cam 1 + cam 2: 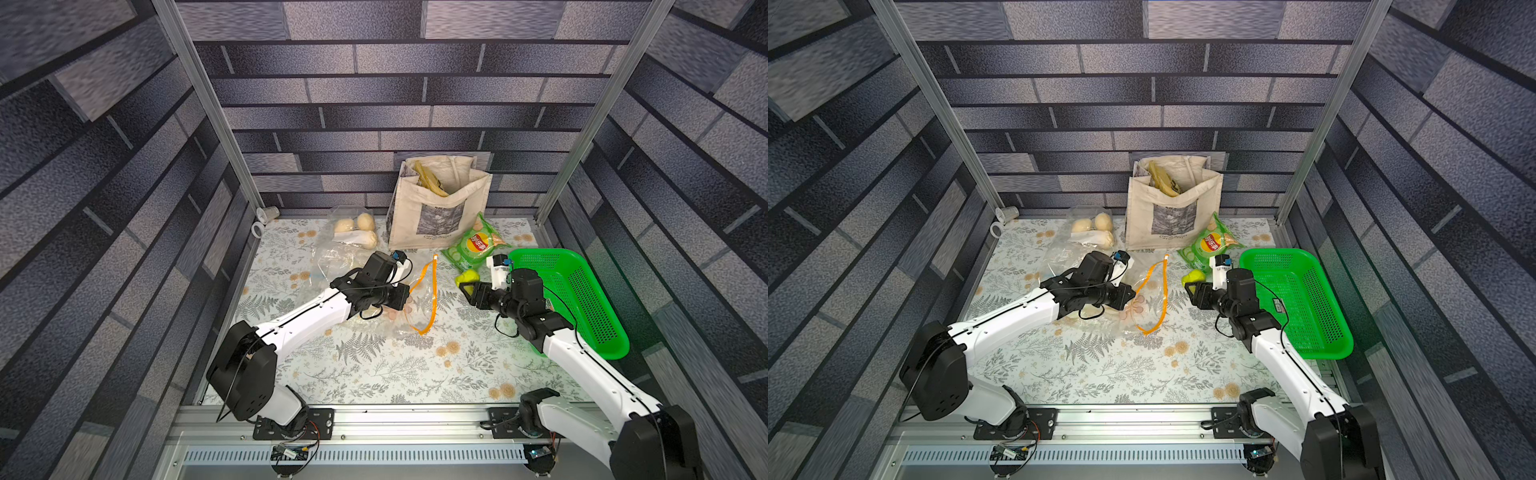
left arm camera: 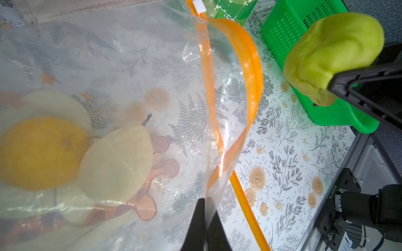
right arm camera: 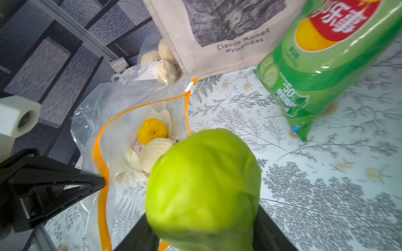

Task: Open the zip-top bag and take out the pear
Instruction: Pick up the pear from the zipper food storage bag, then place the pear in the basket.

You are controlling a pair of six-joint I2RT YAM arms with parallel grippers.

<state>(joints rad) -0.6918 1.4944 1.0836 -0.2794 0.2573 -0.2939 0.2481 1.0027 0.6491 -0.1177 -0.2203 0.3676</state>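
Legend, both top views: the zip-top bag (image 1: 420,305) was seen lying at the centre of the floral surface (image 1: 374,365). Its orange zip strip (image 1: 434,291) was parted into a loop, so that the mouth stood open toward 3 o'clock. The left end effector (image 2: 205,203) was shown with its fingers pressed together on the clear film at the 9 o'clock lip of the mouth, just inside the strip. The green pear (image 3: 204,184) was found outside the bag, at 3 o'clock of the mouth, and was clamped between the fingers of the right end effector (image 1: 468,287). Inside the bag an orange (image 2: 41,152) and a pale stemmed fruit (image 2: 117,165) were seen lying in contact with one another. A green basket (image 1: 590,305) was located at 3 o'clock of the pear and a green crisp packet (image 1: 476,245) at 12 o'clock of it. A canvas tote (image 1: 436,208) was located at 12 o'clock of the bag, against the back wall.
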